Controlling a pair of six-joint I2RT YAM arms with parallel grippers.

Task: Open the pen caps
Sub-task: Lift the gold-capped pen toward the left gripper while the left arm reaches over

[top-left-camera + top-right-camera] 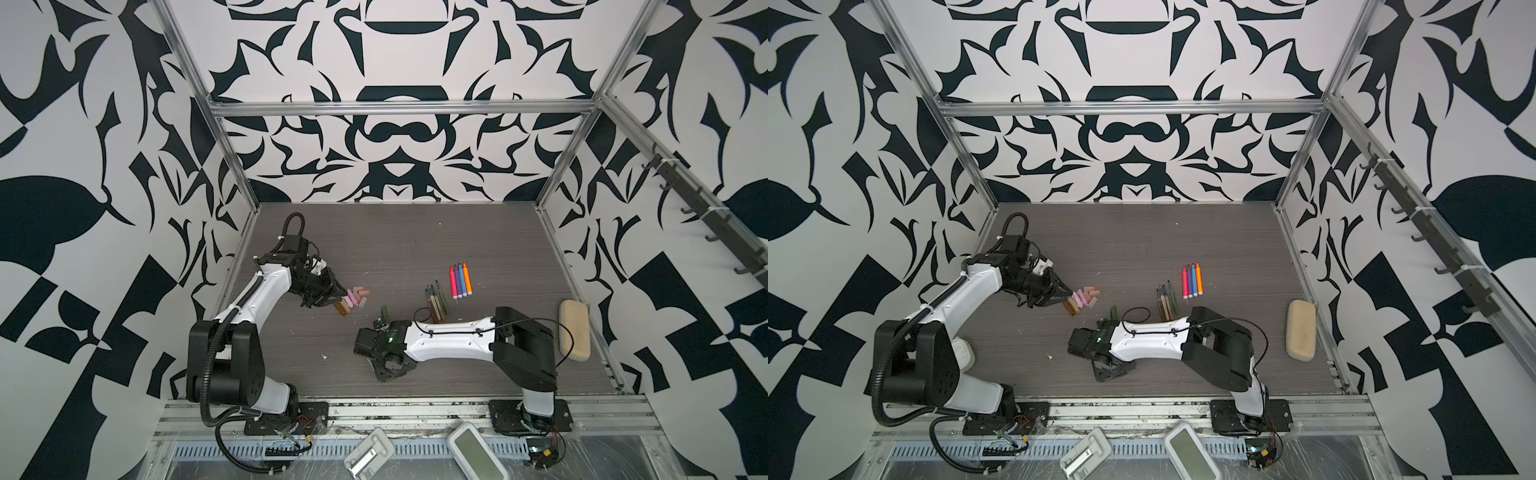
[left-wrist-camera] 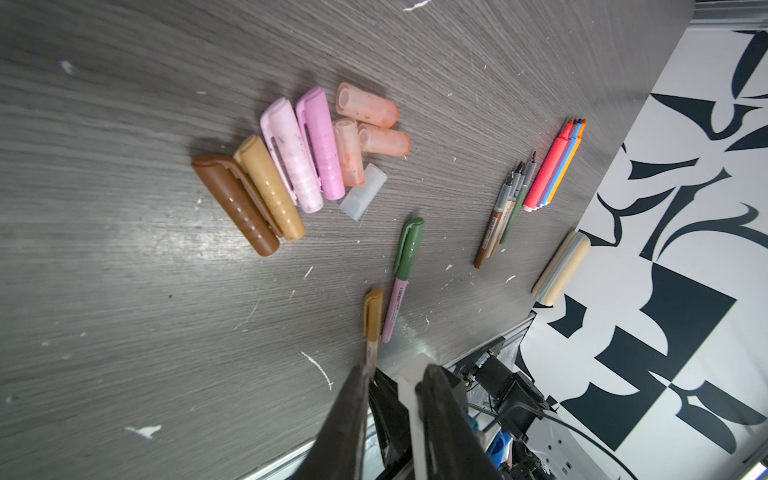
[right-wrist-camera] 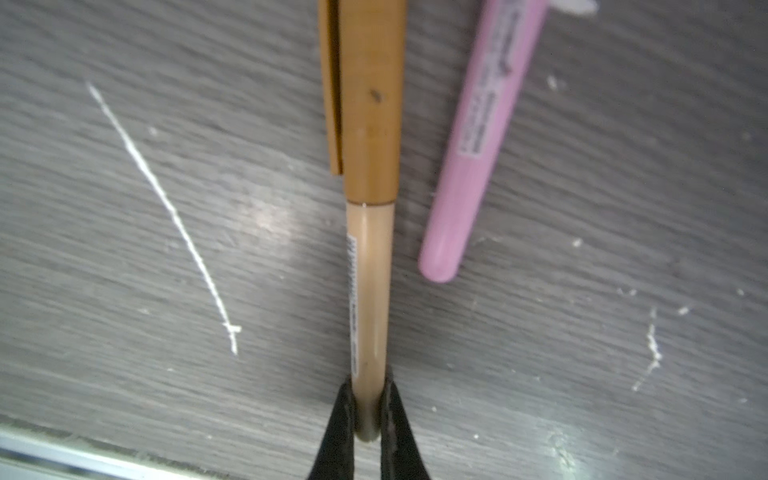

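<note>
Plainly, on the grey wood-grain surface [image 1: 415,232] the danger sits with the right arm [image 1: 449,336]. Its hold takes only the very tail of the tan pen [image 3: 370,291], so a tug on the cap could lever the barrel out of the jaws. A tight cap might also drag the whole pen along instead of coming off. That arm lies low, stretched from the right edge toward the middle of the surface, forearm nearly level. The left arm [image 1: 257,299] bends in from the left edge, wrist angled downward.

The left gripper [image 2: 397,372] hangs parted and empty just beside the loose caps [image 2: 299,158], well apart from the cap it would need. The right gripper [image 3: 366,399] is clenched on the end of the tan pen, which lies flat near the middle.

Toward the right edge rest four bright pens [image 1: 459,280] and, beside them, a bunch of muted pens [image 1: 436,301], all apparently uncapped. A pink pen [image 3: 478,145] lies just beside the tan one. Smallest are the caps: the ochre cap [image 3: 370,104] sits on the tan pen, a green cap [image 2: 409,245] on the pink, and the loose ones are heaped toward the left edge.
</note>
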